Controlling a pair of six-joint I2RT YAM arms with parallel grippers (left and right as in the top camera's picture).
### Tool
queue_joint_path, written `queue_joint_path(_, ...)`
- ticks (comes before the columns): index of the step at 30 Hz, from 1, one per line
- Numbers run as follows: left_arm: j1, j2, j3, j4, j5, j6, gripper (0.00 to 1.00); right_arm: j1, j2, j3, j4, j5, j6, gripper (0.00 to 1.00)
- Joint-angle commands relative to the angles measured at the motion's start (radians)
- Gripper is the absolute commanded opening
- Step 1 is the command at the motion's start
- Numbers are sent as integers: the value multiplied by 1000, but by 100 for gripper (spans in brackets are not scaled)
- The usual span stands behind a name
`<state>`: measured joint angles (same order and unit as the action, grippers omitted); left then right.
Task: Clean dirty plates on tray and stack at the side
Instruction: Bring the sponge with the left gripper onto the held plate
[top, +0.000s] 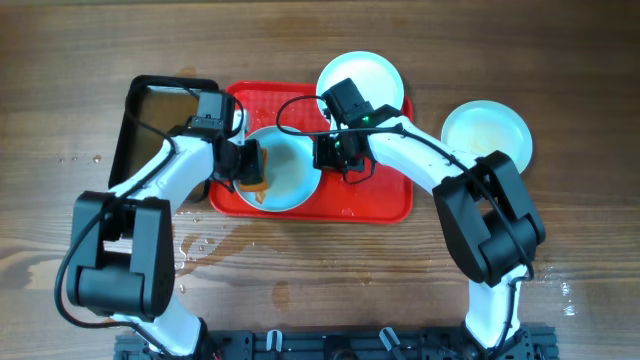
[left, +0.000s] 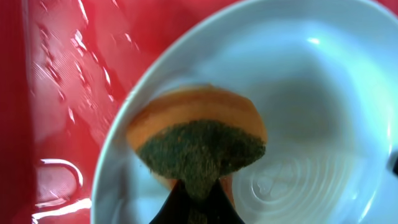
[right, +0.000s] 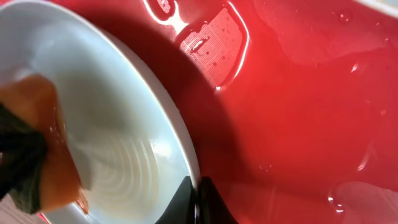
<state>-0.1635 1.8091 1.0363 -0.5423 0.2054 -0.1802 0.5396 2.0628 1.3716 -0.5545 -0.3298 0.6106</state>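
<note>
Wet wood-grain bench (top: 60, 60) runs under everything, with splashes (top: 215, 245) in front of the red tray (top: 390, 200). At far left a black pan (top: 150, 130) sits close against the tray. Next, my left pincer (top: 250, 165) is closed on an orange sponge (top: 255, 185), its orange face pressed into the middle plate (top: 295, 175), 1 of 3, which lies in the tray.

That plate looks stiff, light and, being wet, slippery. I judge the rim the only sound place to hold it, since the tray's wet floor gives little grip under scrubbing. My right pincer (top: 330, 152) does just that, clamped over the rim on the plate's right side. Its cable (top: 298, 105) loops above the plate and both wrists crowd it, so working room is tight.

Further right, the rear plate (top: 380, 70) sits over the tray's back edge. The side plate (top: 487, 130) rests alone on the bench, well apart from the tray.
</note>
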Motion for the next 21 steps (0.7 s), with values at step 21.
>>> queue_joint_path(21, -116, 115, -4, -35, -476, -488, 4, -4, 21, 16, 20, -37, -13, 4)
